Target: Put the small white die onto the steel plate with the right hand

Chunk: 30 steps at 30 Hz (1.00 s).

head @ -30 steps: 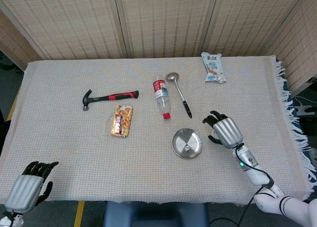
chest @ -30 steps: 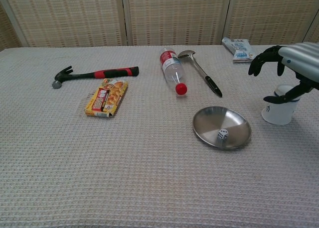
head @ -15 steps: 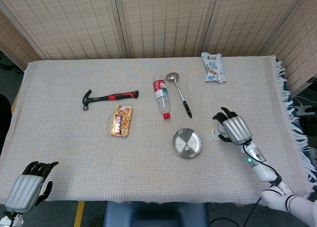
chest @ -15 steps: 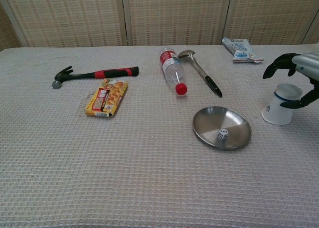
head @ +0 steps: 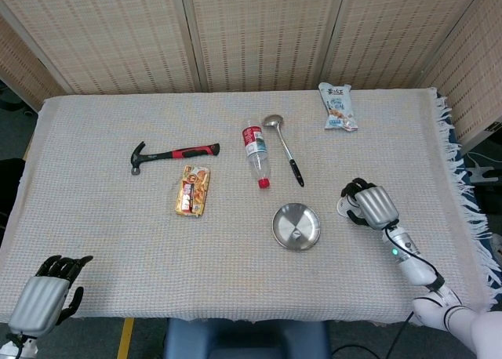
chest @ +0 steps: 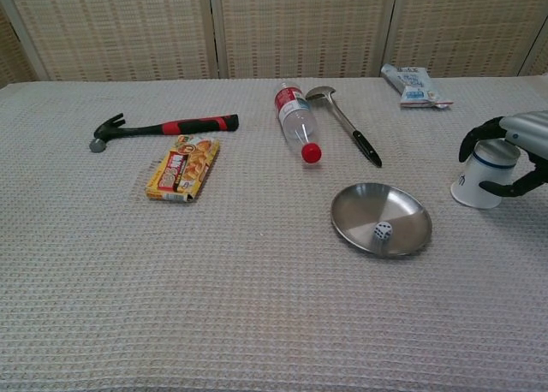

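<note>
- The small white die with black dots [chest: 383, 230] lies inside the round shiny steel plate [chest: 402, 210], a little below the plate's middle in the chest view.
- So, judging by how things lie, the die looks to be where the task wants it.
- In the head view the plate [head: 286, 218] sits in the lower middle of the frame. The die in it is too small there to make out well.
- The right robot hand [chest: 510, 152] is at the right edge of the chest view, to the right of the plate and apart from it.
- From this robot hand, the die lies to the left in the frame and a bit lower down.
- The dark fingers [chest: 476, 139] of the right robot hand curl around a small white paper cup with a blue band [chest: 481, 185]. They seem to be touching the cup or very near it, but I cannot tell if they are really gripping it.
- In the head view the right robot hand [head: 367, 205] covers most of the cup.
- The left robot hand [head: 47, 296] is in the lower left corner of the head view, over the near left edge of the table [head: 102, 241]. It holds nothing and its fingers are loosely spread.
- The right robot hand is much nearer to the die and the plate than the left one is.
- The die is a little cube, so it has no long side to line up with.
</note>
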Available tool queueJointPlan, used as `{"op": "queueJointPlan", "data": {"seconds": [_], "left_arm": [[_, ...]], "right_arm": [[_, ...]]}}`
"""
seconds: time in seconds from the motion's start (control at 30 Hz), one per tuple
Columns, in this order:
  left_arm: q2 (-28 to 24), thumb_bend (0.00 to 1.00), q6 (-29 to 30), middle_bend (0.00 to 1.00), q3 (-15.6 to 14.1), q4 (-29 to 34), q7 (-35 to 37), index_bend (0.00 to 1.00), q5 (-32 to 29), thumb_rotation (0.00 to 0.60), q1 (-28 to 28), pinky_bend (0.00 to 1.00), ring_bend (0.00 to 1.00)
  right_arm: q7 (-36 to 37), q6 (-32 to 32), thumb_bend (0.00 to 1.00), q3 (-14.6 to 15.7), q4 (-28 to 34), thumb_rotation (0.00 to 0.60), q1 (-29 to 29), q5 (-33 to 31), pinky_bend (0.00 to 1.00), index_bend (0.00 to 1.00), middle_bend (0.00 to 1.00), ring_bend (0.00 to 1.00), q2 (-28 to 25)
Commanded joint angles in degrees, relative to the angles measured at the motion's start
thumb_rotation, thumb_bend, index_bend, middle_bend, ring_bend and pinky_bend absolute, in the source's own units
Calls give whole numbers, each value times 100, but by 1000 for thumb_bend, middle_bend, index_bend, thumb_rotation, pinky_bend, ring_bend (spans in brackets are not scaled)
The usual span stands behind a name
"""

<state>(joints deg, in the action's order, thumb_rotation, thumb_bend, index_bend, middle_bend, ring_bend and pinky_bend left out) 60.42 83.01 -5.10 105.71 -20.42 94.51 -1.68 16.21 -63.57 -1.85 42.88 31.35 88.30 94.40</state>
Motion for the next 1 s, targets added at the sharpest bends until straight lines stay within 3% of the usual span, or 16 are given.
{"op": "queueJointPlan", "data": {"seconds": [0.03, 0.3, 0.5, 0.73, 1.0], "left_arm": [[-1, 524, 4, 278, 1, -2, 3, 186, 4, 600, 0, 188, 221], [-2, 523, 13, 279, -2, 0, 3, 185, 15, 600, 2, 188, 220], [1, 523, 8, 284, -2, 2, -5, 185, 11, 600, 0, 188, 223], [-1, 521, 16, 289, -2, 8, -6, 185, 17, 600, 3, 188, 223], [-15, 522, 39, 289, 2, 2, 34, 185, 25, 600, 6, 188, 223]], "right_arm": [[82, -227, 294, -15, -215, 600, -32, 53, 595, 546, 458, 368, 165], [-148, -845, 296, -120, -259, 600, -94, 134, 662, 634, 521, 425, 296], [191, -1102, 297, -75, 546, 600, -32, 341, 664, 636, 523, 426, 49], [510, -559, 296, 39, 1795, 600, 236, 424, 664, 636, 523, 426, -425], [784, -69, 297, 77, 2056, 600, 427, 343, 664, 636, 523, 426, -388]]}}
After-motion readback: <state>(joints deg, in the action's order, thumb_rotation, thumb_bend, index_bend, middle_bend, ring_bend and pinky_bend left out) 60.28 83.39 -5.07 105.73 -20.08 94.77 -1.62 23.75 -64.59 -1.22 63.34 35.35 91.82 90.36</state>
